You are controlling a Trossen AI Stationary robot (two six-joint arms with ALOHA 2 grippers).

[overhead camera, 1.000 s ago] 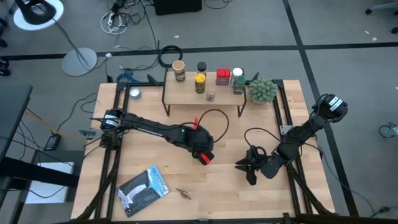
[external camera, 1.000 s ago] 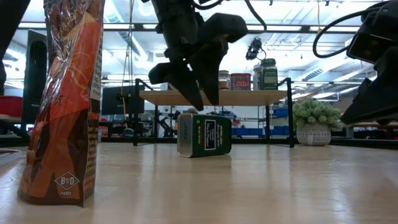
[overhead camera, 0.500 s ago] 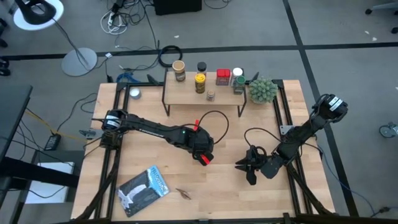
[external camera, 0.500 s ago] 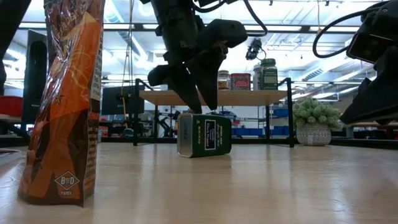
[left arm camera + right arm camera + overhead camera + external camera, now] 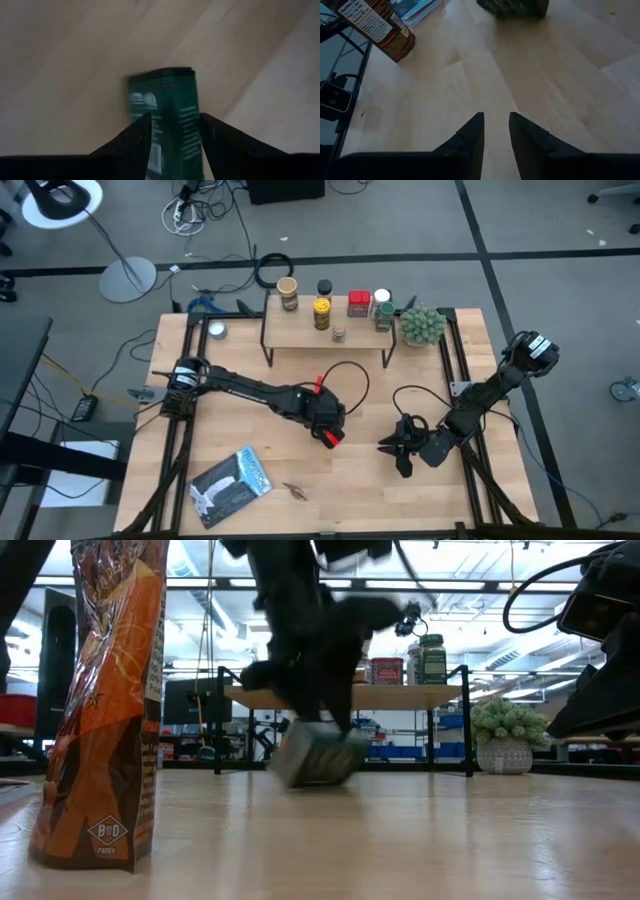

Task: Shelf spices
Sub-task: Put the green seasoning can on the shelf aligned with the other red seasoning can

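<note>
A green tin [image 5: 170, 107] lies on the table between the fingers of my left gripper [image 5: 174, 117], which is open and points steeply down at mid-table [image 5: 328, 430]. In the low view the tin [image 5: 315, 755] sits askew under the gripper [image 5: 318, 715]; the high view hides it. The shelf [image 5: 300, 332] stands at the far edge and carries several spices, among them a tan-lidded jar [image 5: 288, 293], a yellow jar [image 5: 321, 313] and a red tin [image 5: 359, 303]. My right gripper [image 5: 392, 448] waits open near the table's right side [image 5: 496, 120]. My left gripper straddles the green tin from above, one finger on each of its long sides [image 5: 194, 117], the fingers lying across it. The tin is tipped askew between them, its lower corner [image 5: 280, 775] on the table. Whether both fingers touch it, I cannot tell.
A small potted plant [image 5: 422, 325] stands right of the shelf. A blue-white flat packet [image 5: 232, 485] lies at the near left. An orange-brown bag [image 5: 105, 700] stands close to the low camera. Bare wood lies between the two grippers.
My left gripper has come down over the green tin with its gap unchanged. The tin, which lay flat on its side, now sits tipped and smeared with motion under the fingers.
</note>
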